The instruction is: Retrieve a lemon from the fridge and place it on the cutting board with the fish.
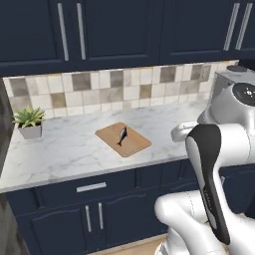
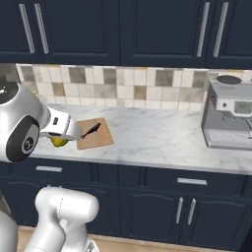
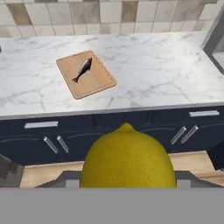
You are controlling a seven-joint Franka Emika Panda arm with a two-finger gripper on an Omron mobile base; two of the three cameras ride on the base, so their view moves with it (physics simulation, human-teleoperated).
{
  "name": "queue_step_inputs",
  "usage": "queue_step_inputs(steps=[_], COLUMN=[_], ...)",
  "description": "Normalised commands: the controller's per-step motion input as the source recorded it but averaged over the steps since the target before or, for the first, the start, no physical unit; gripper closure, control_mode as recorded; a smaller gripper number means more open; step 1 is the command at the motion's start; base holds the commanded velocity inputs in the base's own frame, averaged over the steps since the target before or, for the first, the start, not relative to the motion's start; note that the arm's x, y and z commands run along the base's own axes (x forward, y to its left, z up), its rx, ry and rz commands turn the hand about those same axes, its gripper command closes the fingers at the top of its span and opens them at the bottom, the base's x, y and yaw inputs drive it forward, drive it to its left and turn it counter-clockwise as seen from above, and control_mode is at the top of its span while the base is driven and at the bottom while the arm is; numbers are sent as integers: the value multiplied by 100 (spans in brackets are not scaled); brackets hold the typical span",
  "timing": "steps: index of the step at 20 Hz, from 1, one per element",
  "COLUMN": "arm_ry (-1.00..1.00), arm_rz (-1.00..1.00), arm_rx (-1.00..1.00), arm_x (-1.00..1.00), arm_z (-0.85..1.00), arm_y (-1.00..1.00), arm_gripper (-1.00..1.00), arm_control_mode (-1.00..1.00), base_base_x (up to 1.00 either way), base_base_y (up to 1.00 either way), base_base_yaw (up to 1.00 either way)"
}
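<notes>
The lemon (image 3: 126, 157) is large and yellow at the bottom of the hand view, and my gripper (image 3: 126, 178) is shut on it. From the right base view the lemon (image 2: 59, 141) hangs under the hand in the gripper (image 2: 59, 139), in front of the counter's edge and left of the cutting board (image 2: 100, 138). The light-brown cutting board (image 1: 130, 145) lies flat on the marble counter with the small dark fish (image 1: 122, 134) on it. In the hand view the board (image 3: 94, 81) and the fish (image 3: 83, 69) lie ahead and to the left, apart from the lemon.
A potted plant (image 1: 30, 122) stands at the counter's left end, and a grey coffee machine (image 2: 229, 115) at its right end. A dark grey steel panel (image 1: 4, 129) runs along the left edge. Navy cabinets hang above the counter, with drawers below it.
</notes>
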Motion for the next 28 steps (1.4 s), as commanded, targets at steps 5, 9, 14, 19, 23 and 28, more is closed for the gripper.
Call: queue_step_inputs(steps=[5, 9, 14, 19, 23, 28], arm_ry=[0, 0, 0, 0, 0, 0], arm_rz=[0, 0, 0, 0, 0, 0], arm_rx=[0, 0, 0, 0, 0, 0], arm_x=[0, 0, 0, 0, 0, 0], arm_z=[0, 0, 0, 0, 0, 0], arm_y=[0, 0, 0, 0, 0, 0], arm_gripper=[100, 100, 100, 100, 100, 100], arm_control_mode=[100, 100, 100, 100, 100, 100], base_base_x=[51, 44, 20, 21, 38, 37], base_base_y=[29, 35, 53, 44, 10, 1], base_base_yaw=[-3, -1, 0, 0, 0, 0])
